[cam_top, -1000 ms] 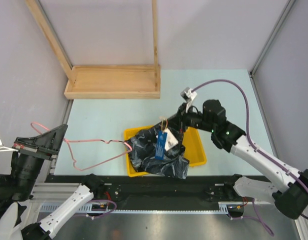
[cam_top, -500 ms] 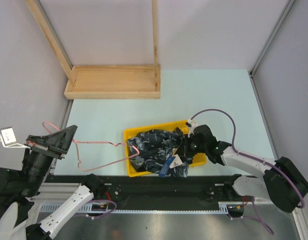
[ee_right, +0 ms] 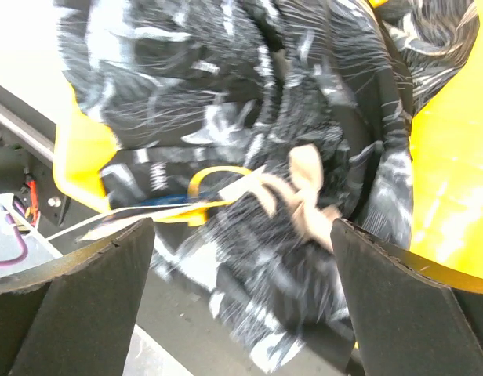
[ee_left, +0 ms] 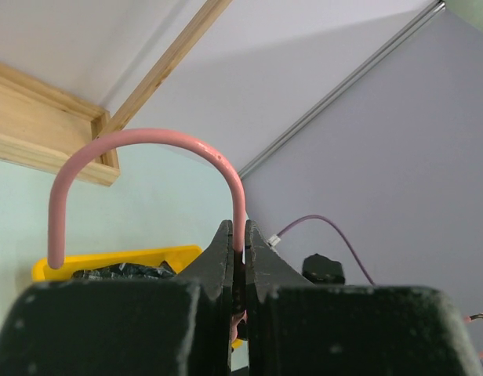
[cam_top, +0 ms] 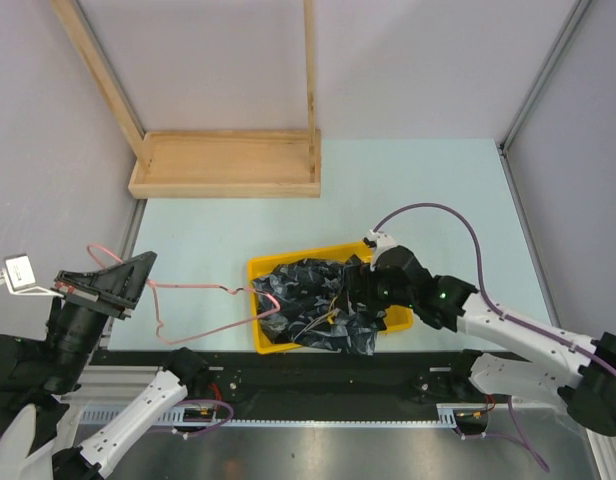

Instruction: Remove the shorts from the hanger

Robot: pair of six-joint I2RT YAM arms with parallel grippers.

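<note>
The pale green table [cam_top: 428, 190] is the biggest thing. At its back stands a wooden frame [cam_top: 228, 165]. Near the front edge sits a yellow tray [cam_top: 298, 257].

The shorts [cam_top: 308, 300] lie in a bunched heap in the tray, and some cloth hangs over the tray's front side.

The pink hanger [ee_left: 147, 137] is up off the table, to the left of the tray. Its far end reaches the left side of the shorts. It is hard to tell if that end is tucked into the cloth.

The left gripper [ee_left: 240, 258] is shut tight on the wire just under the hanger's hook.

The right gripper [ee_right: 241, 223] hangs right over the shorts with its two fingers wide apart. It holds nothing.

A pale tag [ee_right: 304, 188] and a yellow tag [ee_right: 210, 184] lie on the cloth
</note>
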